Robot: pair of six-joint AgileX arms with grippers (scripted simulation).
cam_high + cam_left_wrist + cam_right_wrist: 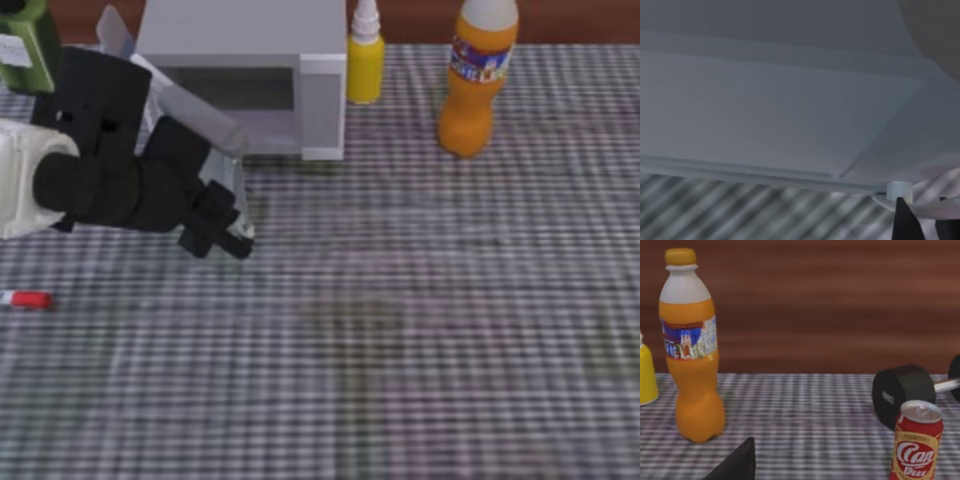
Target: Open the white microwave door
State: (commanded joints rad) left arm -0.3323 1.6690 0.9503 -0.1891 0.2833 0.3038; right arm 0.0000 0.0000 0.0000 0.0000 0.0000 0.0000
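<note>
Small boxy white-grey microwave (250,60) sat at upper centre-left of the top view, cavity exposed. Its thin white-framed door with grey translucent window (205,120) stood swung open toward the left. Left gripper (232,238) was at the door's free edge; whether its fingers were spread or pinching, cannot tell. Tall orange soda bottle (478,75) stood upper right on the checked table (420,330).
</note>
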